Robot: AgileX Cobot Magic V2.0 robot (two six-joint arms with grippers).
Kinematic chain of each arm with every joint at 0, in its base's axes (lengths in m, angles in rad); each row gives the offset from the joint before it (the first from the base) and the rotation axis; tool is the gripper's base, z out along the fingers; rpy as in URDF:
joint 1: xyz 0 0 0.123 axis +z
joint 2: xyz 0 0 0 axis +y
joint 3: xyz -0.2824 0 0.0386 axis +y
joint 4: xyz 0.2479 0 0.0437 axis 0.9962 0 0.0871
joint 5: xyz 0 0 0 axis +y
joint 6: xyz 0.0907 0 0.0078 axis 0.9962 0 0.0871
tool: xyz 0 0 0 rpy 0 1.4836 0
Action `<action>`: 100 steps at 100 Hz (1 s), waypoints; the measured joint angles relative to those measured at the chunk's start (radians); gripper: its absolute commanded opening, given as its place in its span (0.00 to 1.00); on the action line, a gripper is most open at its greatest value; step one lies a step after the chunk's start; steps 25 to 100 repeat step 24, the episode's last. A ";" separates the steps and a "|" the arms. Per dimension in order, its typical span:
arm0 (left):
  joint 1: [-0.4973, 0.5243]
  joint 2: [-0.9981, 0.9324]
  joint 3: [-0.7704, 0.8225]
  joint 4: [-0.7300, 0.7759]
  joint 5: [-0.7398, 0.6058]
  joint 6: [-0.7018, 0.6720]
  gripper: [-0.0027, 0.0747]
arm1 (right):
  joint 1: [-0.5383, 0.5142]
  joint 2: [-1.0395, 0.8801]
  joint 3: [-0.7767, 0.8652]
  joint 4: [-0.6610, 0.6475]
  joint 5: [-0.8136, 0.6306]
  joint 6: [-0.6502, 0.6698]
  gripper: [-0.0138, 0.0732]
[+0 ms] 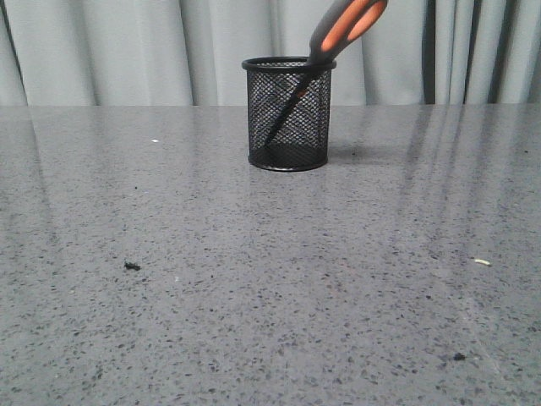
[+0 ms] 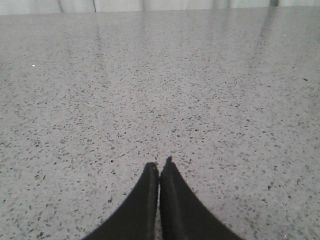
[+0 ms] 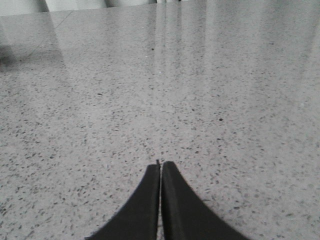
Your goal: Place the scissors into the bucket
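Observation:
The bucket (image 1: 288, 114), a small black wire-mesh cup, stands upright on the grey speckled table at the far middle in the front view. The scissors (image 1: 345, 27) stand inside it, blades down and leaning right, with the grey and orange handles sticking out above the rim. Neither arm shows in the front view. My left gripper (image 2: 160, 165) is shut and empty over bare table. My right gripper (image 3: 161, 165) is shut and empty over bare table. The right wrist view shows a bit of the bucket at its left edge; neither wrist view shows the scissors.
A small dark speck (image 1: 132, 266) lies on the table at the left front, another (image 1: 458, 357) at the right front, and a small pale scrap (image 1: 482, 262) at the right. A pale curtain (image 1: 127, 51) hangs behind the table.

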 measured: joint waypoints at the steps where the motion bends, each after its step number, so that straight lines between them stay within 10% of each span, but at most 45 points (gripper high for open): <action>1: 0.000 0.000 0.000 0.000 0.000 0.000 0.01 | -0.002 0.000 0.000 0.000 0.000 0.000 0.11; 100: 0.000 0.000 0.000 0.000 0.000 -0.002 0.01 | -0.048 0.000 0.000 0.000 0.000 0.000 0.11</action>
